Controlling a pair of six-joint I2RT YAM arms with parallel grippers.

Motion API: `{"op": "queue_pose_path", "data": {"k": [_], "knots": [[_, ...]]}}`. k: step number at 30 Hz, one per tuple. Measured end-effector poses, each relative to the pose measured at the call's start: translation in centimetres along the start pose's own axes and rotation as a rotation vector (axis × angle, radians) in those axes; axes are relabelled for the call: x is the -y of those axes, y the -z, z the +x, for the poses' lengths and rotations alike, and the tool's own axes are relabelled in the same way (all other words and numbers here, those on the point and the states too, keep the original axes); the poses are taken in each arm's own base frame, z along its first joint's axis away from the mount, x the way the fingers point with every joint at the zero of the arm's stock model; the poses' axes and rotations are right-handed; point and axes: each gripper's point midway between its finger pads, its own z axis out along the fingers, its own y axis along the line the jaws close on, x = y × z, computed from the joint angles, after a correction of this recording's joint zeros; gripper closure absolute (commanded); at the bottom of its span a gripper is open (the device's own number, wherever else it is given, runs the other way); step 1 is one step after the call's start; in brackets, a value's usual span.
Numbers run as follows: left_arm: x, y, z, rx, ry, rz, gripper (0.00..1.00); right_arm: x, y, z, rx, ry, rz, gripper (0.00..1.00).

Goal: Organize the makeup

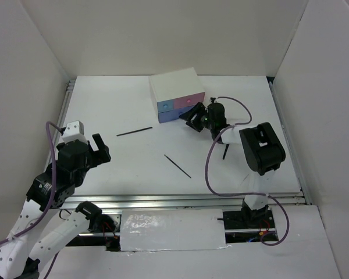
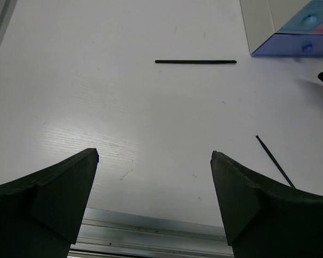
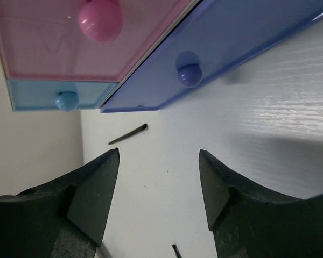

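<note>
A black makeup stick [image 1: 134, 132] lies on the white table left of centre; it also shows in the left wrist view [image 2: 196, 62] and the right wrist view [image 3: 128, 135]. A thinner black stick [image 1: 178, 166] lies mid-table and shows in the left wrist view [image 2: 274, 161]. A third stick [image 1: 225, 152] lies partly under the right arm. My left gripper [image 1: 96, 148] [image 2: 154, 156] is open and empty at the near left. My right gripper [image 1: 193, 118] [image 3: 159, 153] is open and empty, close in front of the drawers. No compacts or red-brown pencils are in view.
The white drawer box [image 1: 174, 87] stands at the back centre, with a pink drawer [image 3: 70, 37], a dark blue drawer [image 3: 231, 48] and a light blue drawer [image 3: 37, 94], all closed. White walls enclose the table. A metal rail [image 2: 151, 228] runs along the near edge.
</note>
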Motion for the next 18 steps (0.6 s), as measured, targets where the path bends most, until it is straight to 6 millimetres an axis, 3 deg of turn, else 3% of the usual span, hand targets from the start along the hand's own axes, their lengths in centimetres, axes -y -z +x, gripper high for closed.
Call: {"op": "queue_pose_path", "data": {"k": [9, 18], "knots": [[0.0, 0.2, -0.1, 0.008, 0.003, 0.011, 0.01, 3.1, -2.9, 0.8, -0.087, -0.145, -0.086, 0.31], [0.1, 0.2, -0.1, 0.005, -0.013, 0.019, 0.01, 0.5, -5.6, -1.6, -0.110, -0.144, -0.169, 0.41]]}}
